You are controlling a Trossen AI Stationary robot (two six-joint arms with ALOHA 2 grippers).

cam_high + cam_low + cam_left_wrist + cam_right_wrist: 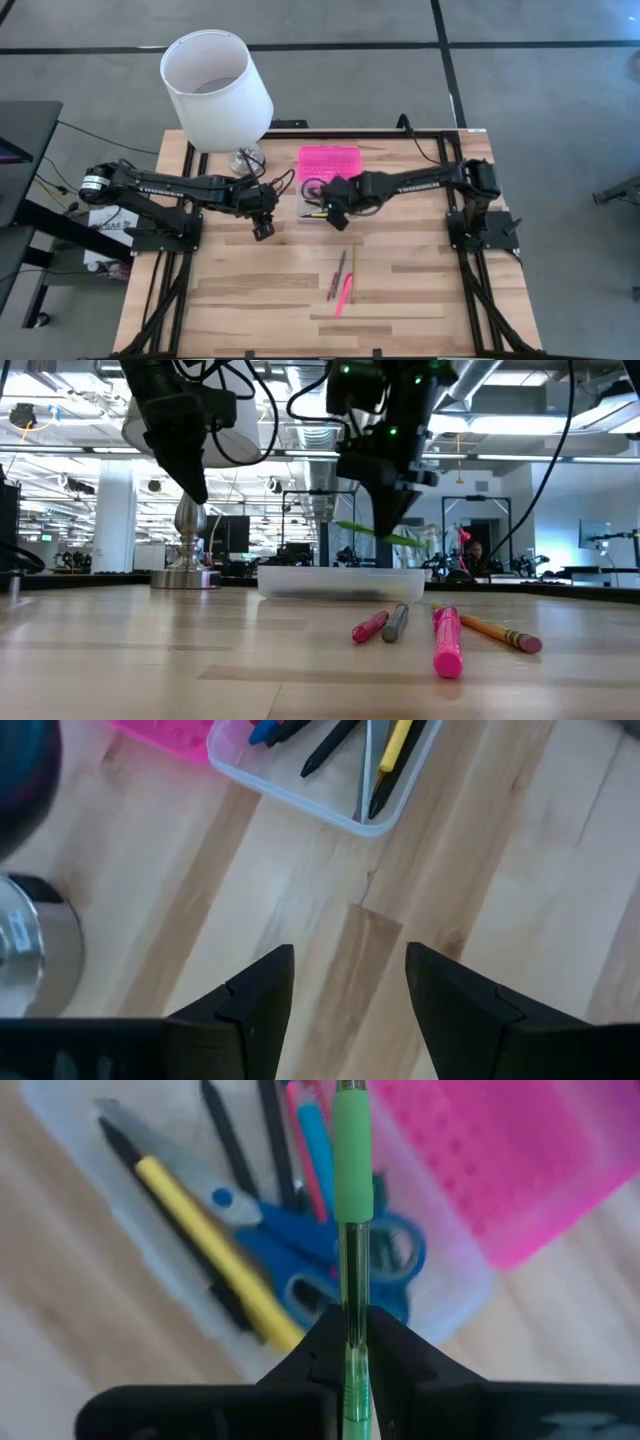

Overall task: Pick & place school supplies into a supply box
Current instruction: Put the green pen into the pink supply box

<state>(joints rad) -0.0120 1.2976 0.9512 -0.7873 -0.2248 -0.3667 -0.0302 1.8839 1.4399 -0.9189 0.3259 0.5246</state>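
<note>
Spanning a bright workshop floor, pale butcher-block table.

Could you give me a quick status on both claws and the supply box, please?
Right claw shut on green pen, above supply box. Left claw open, empty, beside box. Four supplies left on table. Nothing obstructing.

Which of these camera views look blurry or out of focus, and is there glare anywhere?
Right wrist view: the green pen in the right end effector is fairly sharp; the box contents behind are soft. Left wrist view: the left end effector is crisp, the lamp base blurred. Low view: bright ceiling lights, arms dark against them. High view: even light, no strong glare.
</note>
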